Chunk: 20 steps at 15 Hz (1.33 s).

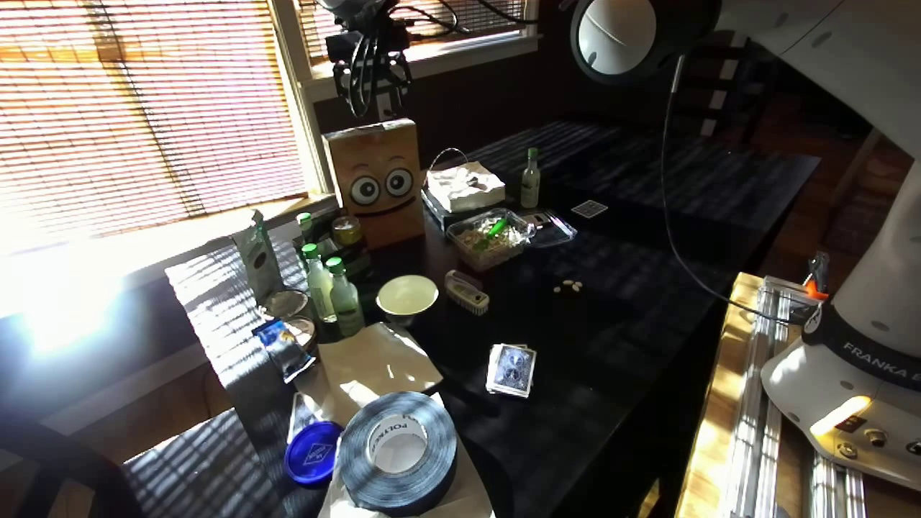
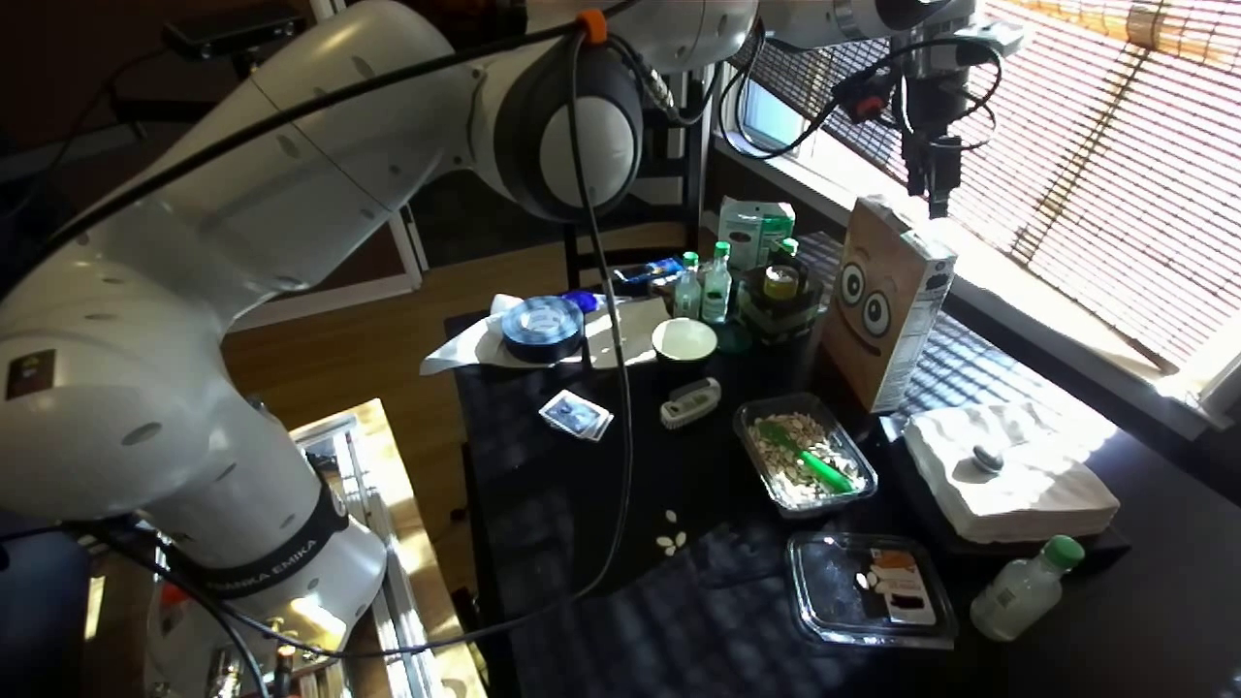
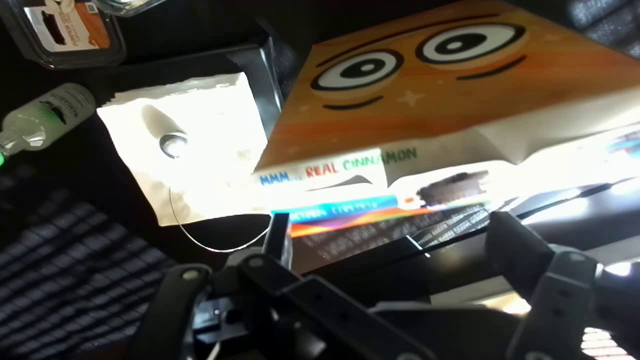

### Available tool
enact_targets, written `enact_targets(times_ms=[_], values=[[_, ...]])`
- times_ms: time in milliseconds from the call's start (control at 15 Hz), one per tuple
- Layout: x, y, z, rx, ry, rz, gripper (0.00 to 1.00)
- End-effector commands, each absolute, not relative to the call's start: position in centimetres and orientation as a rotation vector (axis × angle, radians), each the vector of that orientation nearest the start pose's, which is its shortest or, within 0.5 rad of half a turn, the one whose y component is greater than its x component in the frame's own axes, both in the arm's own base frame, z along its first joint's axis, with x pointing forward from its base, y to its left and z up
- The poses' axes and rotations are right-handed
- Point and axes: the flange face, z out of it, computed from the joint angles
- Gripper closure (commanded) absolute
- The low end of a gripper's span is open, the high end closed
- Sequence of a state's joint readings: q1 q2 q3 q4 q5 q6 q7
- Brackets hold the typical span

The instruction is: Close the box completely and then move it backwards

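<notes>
The box [image 1: 385, 219] stands upright on the dark table by the window, its two-eyed tan front showing in both exterior views, with its narrow side also visible on the box [image 2: 873, 334]. From the wrist view, pale flaps with printed lettering lie across the top of the box [image 3: 425, 107]; their edges look slightly curled. Glare hides whether they are tucked in. My gripper [image 1: 373, 93] hangs above the top of the box, apart from it. In the wrist view the gripper [image 3: 392, 222] is open, its fingers wide apart with nothing between them.
Beside the box sits a white paper-covered stack [image 2: 1018, 485] with a small metal piece on it. A clear tub [image 2: 805, 456] of seeds is in front. On the far side are green-capped bottles [image 1: 347, 302] and a jar [image 1: 347, 230]. The window blind [image 2: 1086, 126] rises close behind.
</notes>
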<state>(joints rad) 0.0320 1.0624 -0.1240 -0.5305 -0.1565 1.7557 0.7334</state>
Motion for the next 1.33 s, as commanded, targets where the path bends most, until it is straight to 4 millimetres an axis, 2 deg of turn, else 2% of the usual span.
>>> enact_targets(times_ms=[0,67,200,267,333,533,600,667,733,1000,1267], values=[[80.5,-3.1,41.4,-2.985,1.328,-0.443,0.00],[80.4,-3.9,41.2,-2.947,1.453,-0.448,0.00],[80.1,-5.3,40.9,-2.858,1.597,-0.412,0.00],[80.1,-5.7,41.2,-2.811,1.614,-0.402,0.00],[80.4,-4.8,40.8,-2.905,1.526,-0.441,0.00],[80.3,-6.2,40.8,-2.857,1.589,-0.431,0.00],[79.8,-6.1,40.8,-2.827,1.690,-0.386,0.00],[79.3,-6.5,40.7,-2.782,1.838,-0.375,0.00],[79.0,-7.4,40.6,-2.755,1.905,-0.348,0.00],[76.8,-9.9,40.4,-2.643,2.196,-0.158,0.00],[73.9,-11.3,40.2,-2.553,2.372,0.172,0.00]])
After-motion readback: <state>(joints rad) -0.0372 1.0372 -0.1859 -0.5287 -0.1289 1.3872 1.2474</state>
